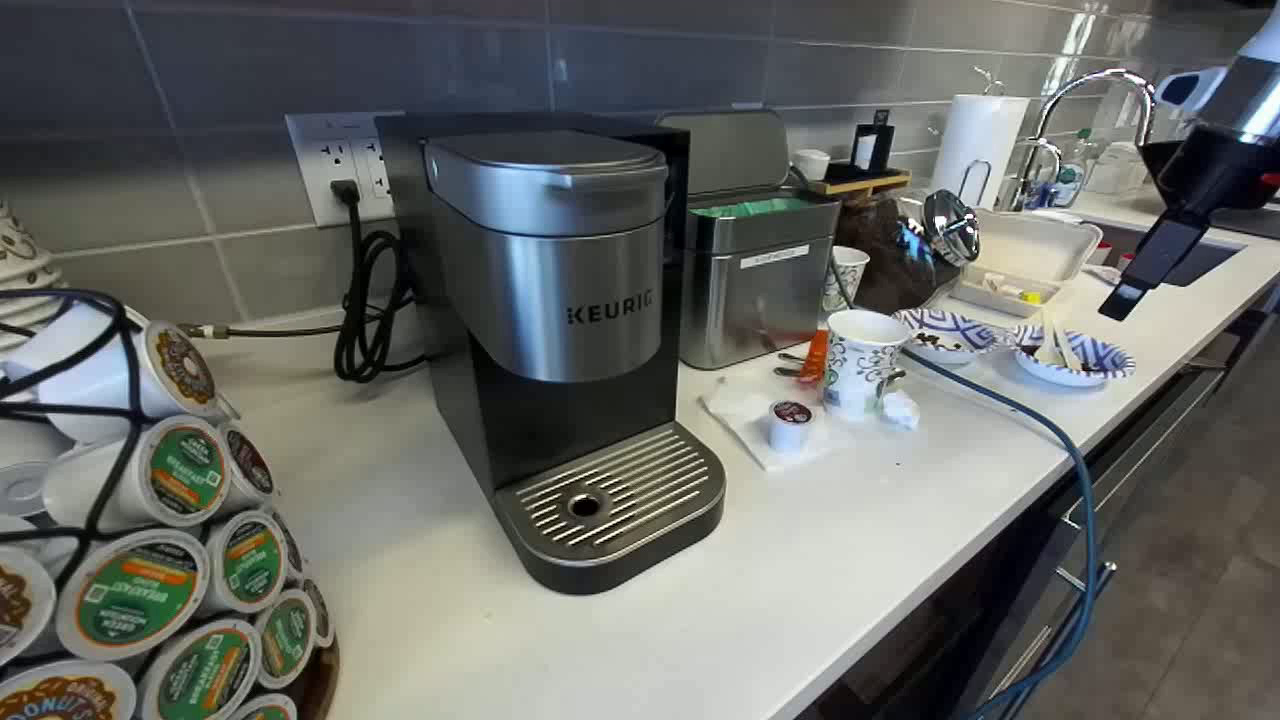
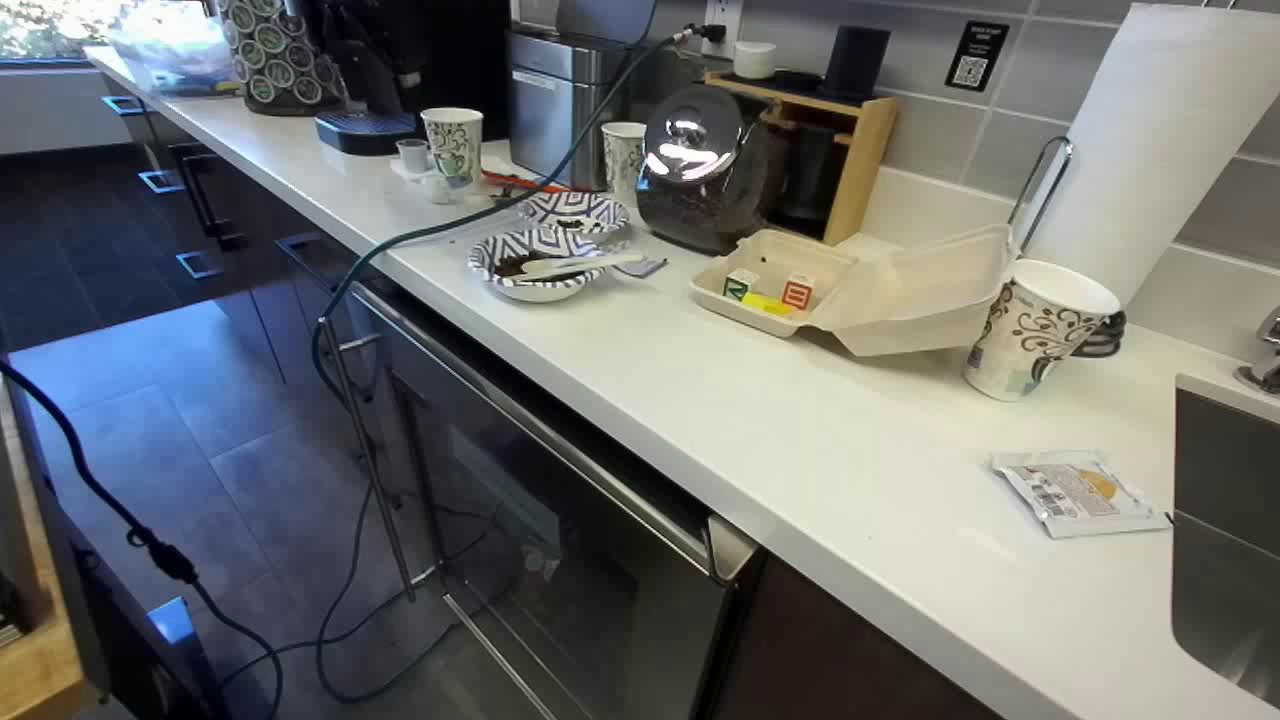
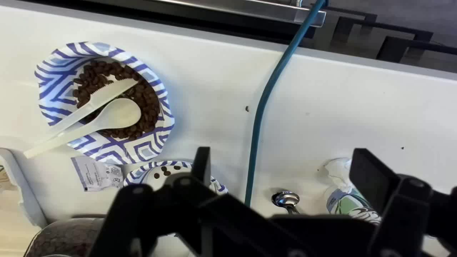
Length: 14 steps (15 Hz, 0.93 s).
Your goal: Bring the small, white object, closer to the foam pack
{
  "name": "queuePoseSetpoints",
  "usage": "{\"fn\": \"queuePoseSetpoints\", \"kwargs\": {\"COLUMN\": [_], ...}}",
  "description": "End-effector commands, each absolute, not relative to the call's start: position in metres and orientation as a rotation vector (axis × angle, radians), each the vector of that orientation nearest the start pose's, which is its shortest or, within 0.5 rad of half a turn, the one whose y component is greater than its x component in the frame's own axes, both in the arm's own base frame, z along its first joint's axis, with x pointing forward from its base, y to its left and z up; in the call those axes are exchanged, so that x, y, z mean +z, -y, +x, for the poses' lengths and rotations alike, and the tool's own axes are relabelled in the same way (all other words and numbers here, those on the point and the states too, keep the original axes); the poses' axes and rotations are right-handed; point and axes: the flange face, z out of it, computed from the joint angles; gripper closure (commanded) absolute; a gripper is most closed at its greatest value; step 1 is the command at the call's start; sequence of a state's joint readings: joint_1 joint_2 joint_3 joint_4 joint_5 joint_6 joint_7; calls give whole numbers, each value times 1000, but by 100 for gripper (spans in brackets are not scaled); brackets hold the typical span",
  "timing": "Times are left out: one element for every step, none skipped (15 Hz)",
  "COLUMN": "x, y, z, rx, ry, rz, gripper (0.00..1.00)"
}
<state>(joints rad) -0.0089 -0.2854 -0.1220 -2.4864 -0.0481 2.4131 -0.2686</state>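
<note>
The end effector (image 3: 280, 157) hangs spread; the small crumpled white object (image 1: 901, 410), likely target, lies beside the patterned cup (image 1: 860, 350); pinch lightly, lift over the cable (image 3: 262, 100) toward the foam pack (image 2: 925, 300).

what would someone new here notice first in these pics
Likely the big Keurig near the middle of an exterior view, then the pods at that view's left edge. In the wrist view, the patterned bowl of beans at upper left stands out, as does the blue cable crossing the counter.
</note>
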Motion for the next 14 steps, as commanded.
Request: {"fn": "queuePoseSetpoints", "kwargs": {"x": [413,413,413,413,413,410,406,398,391,381,373,363,353,344], "y": [60,60,60,60,60,56,48,36,25,9,-3,-16,-27,-35], "z": [454,454,454,454,454,456,459,464,467,470,473,478,484,490], "rx": [-326,-326,-326,-326,-326,-324,-321,-311,-302,-280,-264,-257,-268,-278], "ry": [271,271,271,271,271,297,335,374,408,466,512,559,606,650], "rz": [-3156,-3156,-3156,-3156,-3156,-3160,-3138,-3118,-3103,-3080,-3062,-3050,-3054,-3052], "gripper": [0,0,0,0,0,0,0,0,0,0,0,0,0,0]}}
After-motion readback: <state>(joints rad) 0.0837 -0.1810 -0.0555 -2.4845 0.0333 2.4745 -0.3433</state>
